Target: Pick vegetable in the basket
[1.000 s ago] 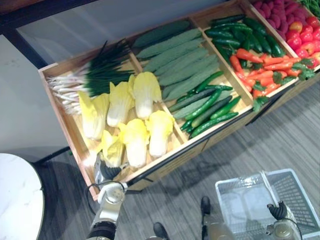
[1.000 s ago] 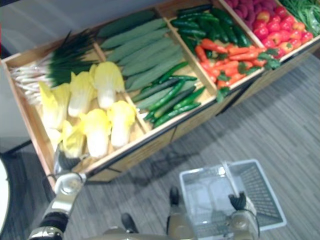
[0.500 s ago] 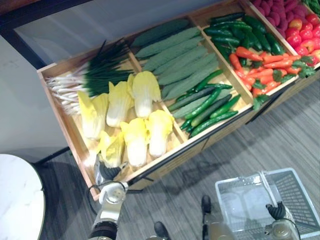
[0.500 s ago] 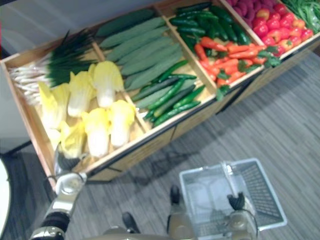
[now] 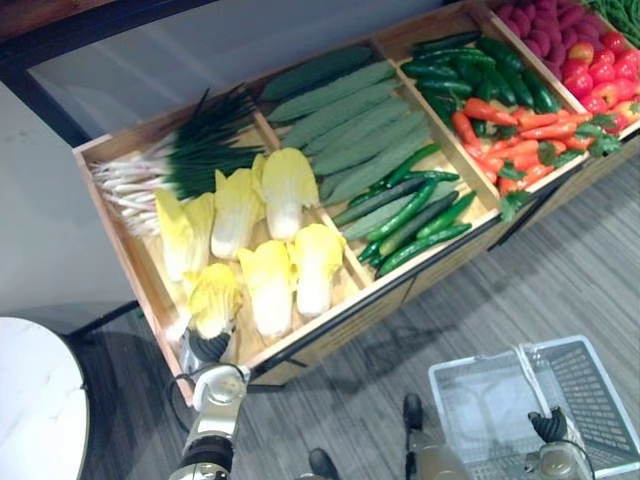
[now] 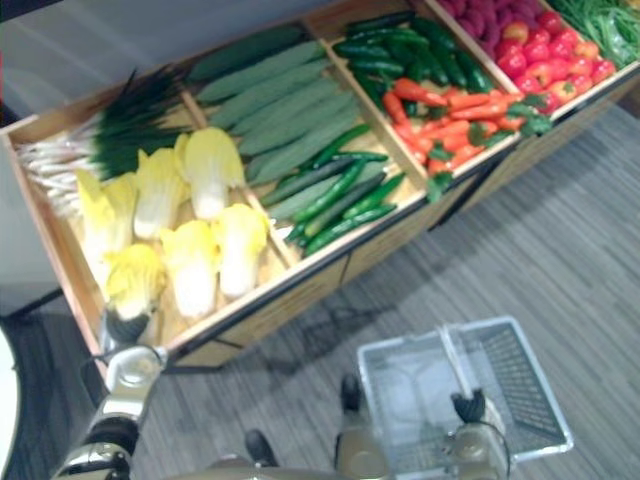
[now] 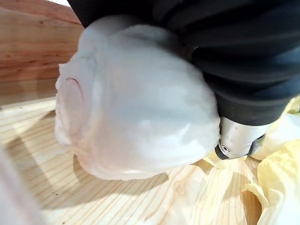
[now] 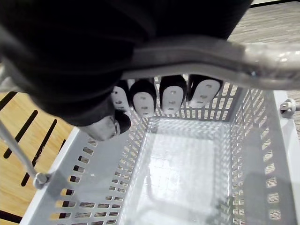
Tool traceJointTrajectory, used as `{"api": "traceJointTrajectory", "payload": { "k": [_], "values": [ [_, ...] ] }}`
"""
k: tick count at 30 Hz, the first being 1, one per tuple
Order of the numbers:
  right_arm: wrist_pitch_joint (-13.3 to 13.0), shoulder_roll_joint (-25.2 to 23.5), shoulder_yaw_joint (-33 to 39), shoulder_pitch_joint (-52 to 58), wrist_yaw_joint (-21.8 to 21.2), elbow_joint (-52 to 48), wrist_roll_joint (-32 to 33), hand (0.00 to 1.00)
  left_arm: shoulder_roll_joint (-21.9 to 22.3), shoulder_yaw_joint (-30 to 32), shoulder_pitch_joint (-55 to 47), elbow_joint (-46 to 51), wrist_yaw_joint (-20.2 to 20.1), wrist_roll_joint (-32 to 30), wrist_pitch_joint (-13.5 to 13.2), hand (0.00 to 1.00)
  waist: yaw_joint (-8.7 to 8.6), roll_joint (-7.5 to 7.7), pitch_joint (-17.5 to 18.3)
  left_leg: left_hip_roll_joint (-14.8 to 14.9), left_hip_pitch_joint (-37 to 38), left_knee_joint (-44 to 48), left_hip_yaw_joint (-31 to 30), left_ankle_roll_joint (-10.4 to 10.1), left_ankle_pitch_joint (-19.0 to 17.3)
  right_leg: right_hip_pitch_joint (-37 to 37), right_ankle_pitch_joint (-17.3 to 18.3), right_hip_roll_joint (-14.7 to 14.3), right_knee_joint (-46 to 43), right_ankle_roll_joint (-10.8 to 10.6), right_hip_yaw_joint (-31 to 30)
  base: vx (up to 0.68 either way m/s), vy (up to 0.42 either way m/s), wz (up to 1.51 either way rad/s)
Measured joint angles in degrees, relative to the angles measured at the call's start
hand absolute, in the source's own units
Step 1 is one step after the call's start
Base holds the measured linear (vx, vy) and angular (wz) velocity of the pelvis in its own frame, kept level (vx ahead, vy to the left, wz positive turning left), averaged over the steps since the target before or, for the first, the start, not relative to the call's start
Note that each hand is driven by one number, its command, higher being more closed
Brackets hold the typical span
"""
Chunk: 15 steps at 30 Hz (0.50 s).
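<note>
— At the near left corner of the wooden crate [image 5: 128,262], what has the left hand [image 5: 207,348] got?
— A yellow-leaved cabbage [image 5: 213,297]. Its white base [image 7: 136,108] sits tight against the dark ribbed cover. It is clear of the crate's boards, with a shadow under it, so the hand is closed round it.
— Can you see the fingers?
— Barely. One silver finger [image 7: 238,140] pokes out beside the base, and the rest are hidden behind the cabbage.
— And the right hand [image 5: 547,428]?
— Low at the robot's right, its fingers [image 8: 171,96] are hooked over the handle [image 8: 225,54] of the grey plastic basket [image 5: 470,395]. The floor [image 5: 560,270] shows around the basket, which is well apart from the cabbage.
— Anything cut off?
— The basket's near edge runs out of the eye views. Other cabbages [image 5: 270,285] lie just beside the held one.
</note>
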<state>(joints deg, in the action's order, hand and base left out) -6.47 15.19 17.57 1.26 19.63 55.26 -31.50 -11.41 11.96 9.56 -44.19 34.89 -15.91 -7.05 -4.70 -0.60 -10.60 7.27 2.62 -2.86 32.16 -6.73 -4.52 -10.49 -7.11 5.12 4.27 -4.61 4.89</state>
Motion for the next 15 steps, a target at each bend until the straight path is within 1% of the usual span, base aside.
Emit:
{"api": "traceJointTrajectory", "payload": {
  "k": [9,10,12,13,15],
  "values": [
    [0.03,0.01,-0.07,-0.05,0.19,1.46,0.01,1.0,0.22,-0.33,1.18,-1.46,0.2,0.04,-0.01,1.0,-0.18,-0.1,0.08,-0.19,0.59,-0.1,-0.66,0.0,0.0,1.17,-0.11,0.33,0.54,-0.17,1.02,-0.02,-0.026,0.04],
    [0.05,0.01,-0.07,0.11,0.19,1.55,0.01,1.0,0.47,-0.36,1.27,-0.94,0.19,0.07,0.02,1.0,-0.54,-0.36,0.24,-0.19,0.6,-0.09,-1.4,0.01,0.01,1.7,-0.11,0.44,0.75,-0.18,1.45,-0.02,-0.03,0.22],
    [0.06,0.0,-0.07,0.03,0.19,1.6,0.01,1.0,0.52,-0.44,1.1,0.36,0.13,0.59,0.12,1.0,-0.8,-0.37,0.39,-0.18,0.64,-0.09,-1.67,0.01,0.01,1.91,-0.11,0.52,0.77,-0.19,1.83,-0.02,-0.022,0.14],
    [0.08,0.0,0.0,0.06,0.19,1.58,0.01,1.0,1.13,-0.49,0.25,2.15,-0.1,2.02,0.1,1.0,-0.94,-0.31,0.45,-0.23,0.57,-0.11,-1.88,0.03,0.02,1.96,-0.11,0.64,0.77,-0.2,2.31,-0.02,-0.025,0.09],
    [0.13,-0.01,0.08,0.27,0.18,1.59,0.01,1.0,2.07,-0.67,-0.79,4.39,-0.69,2.31,0.21,1.0,-1.27,-0.33,0.46,-0.26,0.59,-0.1,-2.72,0.05,0.04,2.38,-0.11,0.76,0.79,-0.21,2.91,-0.02,-0.032,0.17]
  ]
}}
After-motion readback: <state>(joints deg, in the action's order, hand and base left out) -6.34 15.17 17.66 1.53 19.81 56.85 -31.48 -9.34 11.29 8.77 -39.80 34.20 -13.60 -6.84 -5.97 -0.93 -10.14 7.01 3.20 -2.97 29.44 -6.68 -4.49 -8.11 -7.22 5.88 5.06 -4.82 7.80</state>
